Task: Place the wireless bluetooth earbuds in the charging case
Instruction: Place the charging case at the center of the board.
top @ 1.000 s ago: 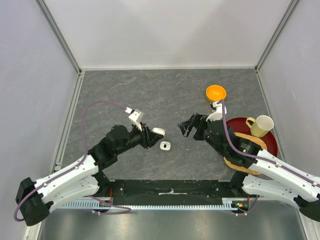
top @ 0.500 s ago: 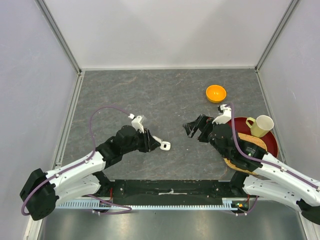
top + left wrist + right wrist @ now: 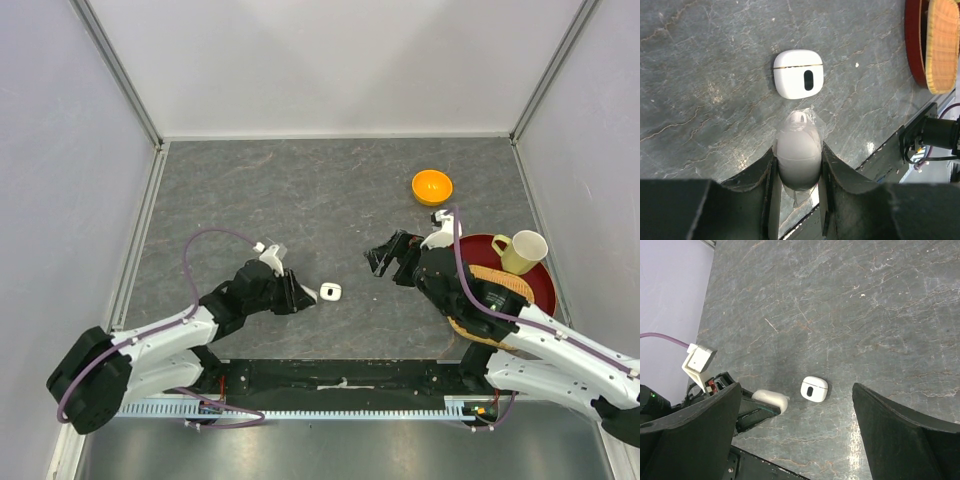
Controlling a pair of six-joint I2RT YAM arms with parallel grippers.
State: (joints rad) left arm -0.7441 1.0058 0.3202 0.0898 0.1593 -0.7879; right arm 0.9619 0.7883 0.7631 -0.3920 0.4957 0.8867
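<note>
Over the grey table [image 3: 300,190], the right gripper [image 3: 390,258] hangs spread wide, holding nothing. Opposite, the left gripper [image 3: 300,297] pinches a white pill-shaped earbud [image 3: 798,150]; only its wrist camera shows the clear film [image 3: 812,120] wrapped round it. Just beyond its tip lies the charging case [image 3: 798,73], apart, whose dark oval mark the overhead view barely resolves.

Jaws of left gripper [image 3: 798,149] clamp the sides of a white earbud [image 3: 798,162], clear film at its tip. Charging case [image 3: 798,73], white with a dark oval, lies on grey table [image 3: 705,75] just beyond, narrow gap between. Red plate [image 3: 914,45] and basket [image 3: 942,45] at right edge.
</note>
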